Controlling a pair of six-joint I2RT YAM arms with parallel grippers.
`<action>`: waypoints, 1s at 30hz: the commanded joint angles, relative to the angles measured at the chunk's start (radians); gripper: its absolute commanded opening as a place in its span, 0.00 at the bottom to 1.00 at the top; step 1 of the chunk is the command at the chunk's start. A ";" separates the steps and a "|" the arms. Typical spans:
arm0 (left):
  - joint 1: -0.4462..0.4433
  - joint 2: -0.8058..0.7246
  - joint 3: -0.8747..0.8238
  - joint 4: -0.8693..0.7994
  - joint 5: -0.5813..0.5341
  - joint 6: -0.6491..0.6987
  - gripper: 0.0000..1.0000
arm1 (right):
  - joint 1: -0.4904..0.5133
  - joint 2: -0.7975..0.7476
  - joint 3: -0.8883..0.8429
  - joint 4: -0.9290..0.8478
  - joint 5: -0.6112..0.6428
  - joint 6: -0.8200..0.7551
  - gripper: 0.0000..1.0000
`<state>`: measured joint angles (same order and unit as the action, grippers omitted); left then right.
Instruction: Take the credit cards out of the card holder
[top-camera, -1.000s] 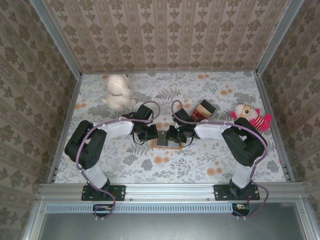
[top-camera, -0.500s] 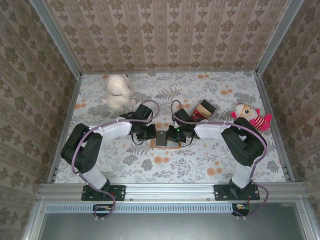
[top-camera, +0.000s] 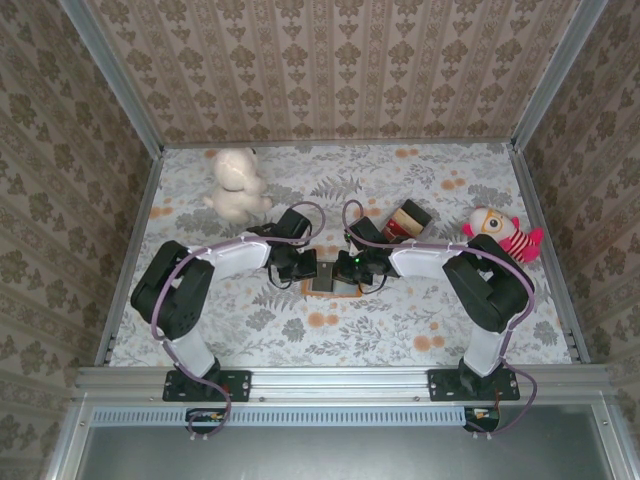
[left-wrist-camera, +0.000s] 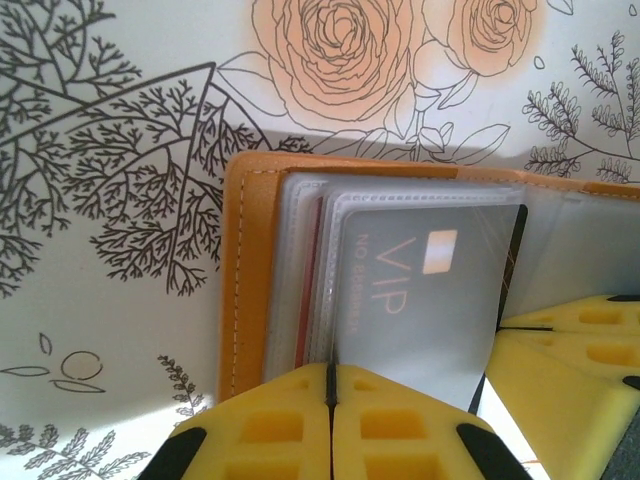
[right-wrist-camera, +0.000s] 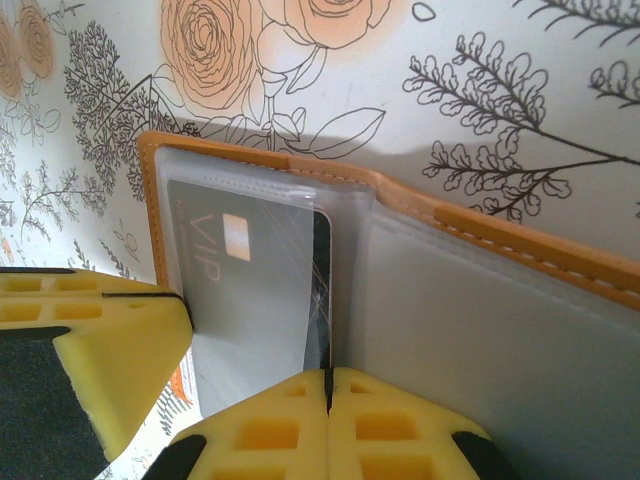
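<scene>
- The left gripper (left-wrist-camera: 330, 378) is pressing its yellow fingers (left-wrist-camera: 260, 430) fully together at the outer edge of the card holder (left-wrist-camera: 240, 280), with the thin edge of the top clear page running into the seam. Whether the card inside that page is also caught cannot be told.
- The right gripper (right-wrist-camera: 328, 385) is clamping shut in the same way nearer the card holder's spine, with a dark card edge running straight into its seam.
- The credit cards (left-wrist-camera: 420, 290) are sitting inside the card holder. A grey one lettered VIP is lying under the top page, and a red sliver is showing beneath it toward the outer rim.
- The card holder is lying open and flat on the floral table (left-wrist-camera: 120, 150), directly between the two grippers, with nothing pinning it down.
- Both grippers are biting opposite edges of one page, so pulling apart is likely to stretch or tear the plastic rather than free the card.
- If either grip is squeezing sleeve and card together, the card is being locked into its pocket, and a tug will probably carry the whole light wallet off the cloth.
- If only plastic is caught, lifting risks flipping the pages over or folding the card holder shut.
- A brown block (top-camera: 407, 220) is standing just beyond the card holder's far right corner, close enough for a dragged or swinging wallet to knock it.
</scene>
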<state>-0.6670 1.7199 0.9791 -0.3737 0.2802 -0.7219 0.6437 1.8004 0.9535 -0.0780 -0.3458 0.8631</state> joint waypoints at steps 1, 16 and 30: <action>-0.008 0.037 -0.004 -0.049 -0.024 0.005 0.06 | -0.003 -0.008 -0.022 -0.007 -0.013 -0.018 0.04; -0.006 0.015 -0.022 -0.074 -0.054 0.009 0.10 | -0.016 -0.055 -0.055 -0.011 0.013 -0.016 0.01; -0.005 0.022 -0.034 -0.058 -0.042 0.009 0.10 | -0.019 -0.046 -0.078 0.105 -0.106 0.015 0.16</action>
<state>-0.6674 1.7199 0.9768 -0.3737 0.2718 -0.7219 0.6308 1.7699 0.8898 0.0040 -0.4156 0.8650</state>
